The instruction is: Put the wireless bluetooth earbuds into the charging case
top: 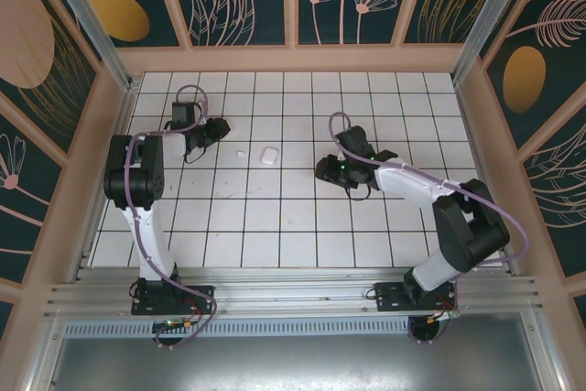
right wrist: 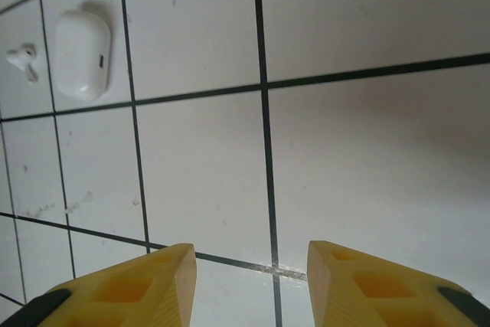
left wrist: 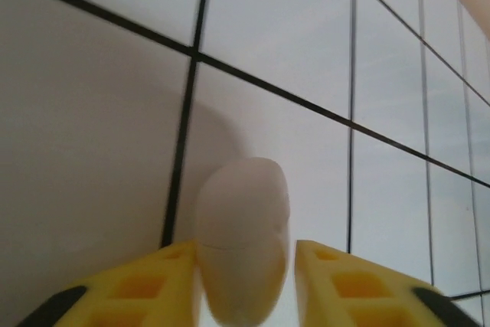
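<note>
Left end effector (top: 218, 127): low over the far-left part of the tabletop (top: 302, 226). In the left wrist view (left wrist: 246, 250) its yellow fingers (left wrist: 145, 289) stand narrowly apart, on either side of a white rounded earbud.
Earbud between the left fingers (left wrist: 243, 227): smooth and white, with a thin seam across it. It stands upright between the left fingers, its rounded top clear of them, and casts a soft shadow on the tile behind.
Right end effector (top: 322, 169): near the middle of the tabletop, pointing left. In the right wrist view (right wrist: 253, 254) its two yellow fingers (right wrist: 126, 285) are spread wide, with only bare tile and a grout crossing between them; it grips nothing.
Charging case (top: 268, 155): a closed white rounded-square case lying flat on a tile between the two end effectors and touching neither. The right wrist view shows it at upper left (right wrist: 82, 53), a small dark dot on its front.
Other earbud (top: 240, 153): one tiny white piece lying on the tabletop just left of the charging case, apart from it. The right wrist view (right wrist: 23, 60) shows its stem, outside the case.
Tabletop: white square tiles with dark grout lines, with faint scuffs on some tiles.
</note>
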